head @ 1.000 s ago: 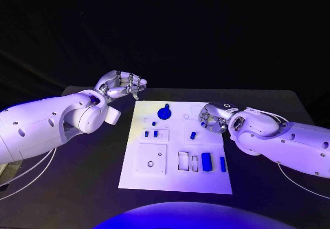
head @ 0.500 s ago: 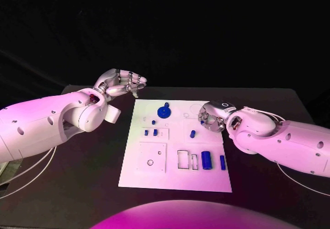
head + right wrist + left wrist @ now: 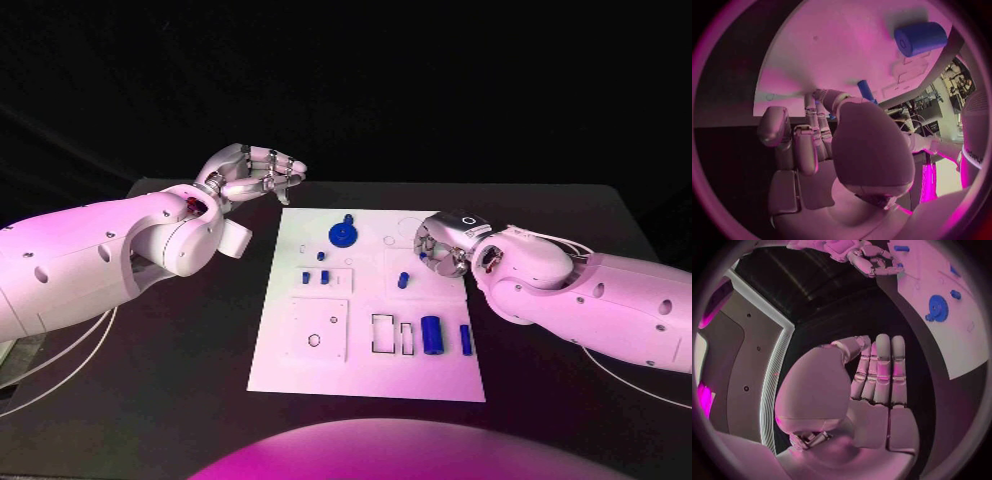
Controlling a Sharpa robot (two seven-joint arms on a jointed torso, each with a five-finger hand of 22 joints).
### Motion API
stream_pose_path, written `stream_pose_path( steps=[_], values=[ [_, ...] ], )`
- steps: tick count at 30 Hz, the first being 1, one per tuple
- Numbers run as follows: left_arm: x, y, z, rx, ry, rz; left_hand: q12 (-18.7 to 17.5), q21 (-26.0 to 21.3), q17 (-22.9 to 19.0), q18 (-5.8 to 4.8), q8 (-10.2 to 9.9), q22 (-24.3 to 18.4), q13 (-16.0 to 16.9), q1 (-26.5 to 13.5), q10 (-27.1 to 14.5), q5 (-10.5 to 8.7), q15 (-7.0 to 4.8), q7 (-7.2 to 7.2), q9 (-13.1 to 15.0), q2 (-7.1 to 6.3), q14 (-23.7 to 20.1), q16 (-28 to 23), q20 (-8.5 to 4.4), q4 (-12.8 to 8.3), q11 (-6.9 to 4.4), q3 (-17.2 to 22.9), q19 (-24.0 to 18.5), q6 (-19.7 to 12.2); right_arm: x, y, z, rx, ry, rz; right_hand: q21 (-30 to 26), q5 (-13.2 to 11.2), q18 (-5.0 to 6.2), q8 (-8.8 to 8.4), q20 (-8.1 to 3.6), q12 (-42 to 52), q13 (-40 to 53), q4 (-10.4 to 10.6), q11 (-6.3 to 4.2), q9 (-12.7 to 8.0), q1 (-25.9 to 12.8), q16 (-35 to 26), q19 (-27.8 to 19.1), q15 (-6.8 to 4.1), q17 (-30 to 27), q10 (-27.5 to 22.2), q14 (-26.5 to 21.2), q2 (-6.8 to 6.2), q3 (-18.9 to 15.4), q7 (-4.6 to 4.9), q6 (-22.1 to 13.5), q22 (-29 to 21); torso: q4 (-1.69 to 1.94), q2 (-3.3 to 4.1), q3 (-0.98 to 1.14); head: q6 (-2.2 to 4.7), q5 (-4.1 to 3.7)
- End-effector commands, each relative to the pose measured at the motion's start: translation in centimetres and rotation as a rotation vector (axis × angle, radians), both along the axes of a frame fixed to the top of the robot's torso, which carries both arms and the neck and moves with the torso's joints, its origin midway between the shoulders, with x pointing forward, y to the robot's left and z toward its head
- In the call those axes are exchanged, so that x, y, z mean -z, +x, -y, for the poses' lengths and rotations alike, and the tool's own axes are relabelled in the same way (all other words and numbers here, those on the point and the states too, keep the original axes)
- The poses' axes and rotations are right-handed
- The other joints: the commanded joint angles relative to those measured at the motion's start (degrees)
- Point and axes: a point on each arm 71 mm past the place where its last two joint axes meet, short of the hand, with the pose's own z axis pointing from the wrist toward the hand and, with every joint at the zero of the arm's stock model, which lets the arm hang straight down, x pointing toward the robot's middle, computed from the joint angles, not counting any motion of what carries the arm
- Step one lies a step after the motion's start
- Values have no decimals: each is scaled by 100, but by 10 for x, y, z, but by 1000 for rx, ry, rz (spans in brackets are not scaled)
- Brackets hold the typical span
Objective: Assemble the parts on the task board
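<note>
The white task board lies in the middle of the table. On it are a blue wheel-shaped part, three small blue pieces, a short blue piece, a blue cylinder and a thin blue bar. My right hand hovers at the board's right edge with its fingers curled in, holding nothing. The short blue piece lies just beyond its fingertips, with the cylinder off to the side. My left hand is raised beyond the board's back left corner, curled and holding nothing.
Rectangular slots and a raised square plate with a hole mark the board's near half. Black table surface surrounds the board. In the left wrist view the wheel-shaped part and my right hand appear across the board.
My right hand has stayed still over the board's right edge. The left hand and the parts stay where they were.
</note>
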Motion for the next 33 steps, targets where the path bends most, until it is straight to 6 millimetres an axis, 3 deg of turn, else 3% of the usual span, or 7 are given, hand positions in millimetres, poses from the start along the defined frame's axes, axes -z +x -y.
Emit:
stream_pose_path(
  steps=[1,26,33],
  values=[
    [-1,-1,3,15,-12,-2,-40,-25,-10,78,-33,10,-14,27,-39,13,21,51,-6,24,-24,-31,-2,-42,7,6,-43,-1,3,-4,-2,-1,20,26,44,29,-71,66,-43,15,32,19,-70,100,-127,24,13,-39,14,118,293,93,48,-30,31,16,4,2,-1,7,4],
    [1,1,2,20,-9,-12,-69,-15,-22,78,-32,17,-49,37,-70,15,28,56,-8,22,-23,-52,2,-66,18,7,-51,0,-31,-9,4,-17,145,95,41,28,-73,135,-71,-27,33,-44,-96,210,-239,17,12,-67,-8,203,289,75,154,-61,21,37,-4,-1,3,52,-3],
    [1,1,3,23,-9,-15,-75,-14,-24,78,-32,19,-56,38,-77,15,30,56,-9,20,-25,-57,3,-71,20,7,-53,0,-41,-23,-11,-62,185,89,50,27,-75,140,-71,-32,32,-48,-98,218,-249,18,16,-67,-5,205,290,68,155,-62,19,44,-10,-4,8,69,39]
  ],
)
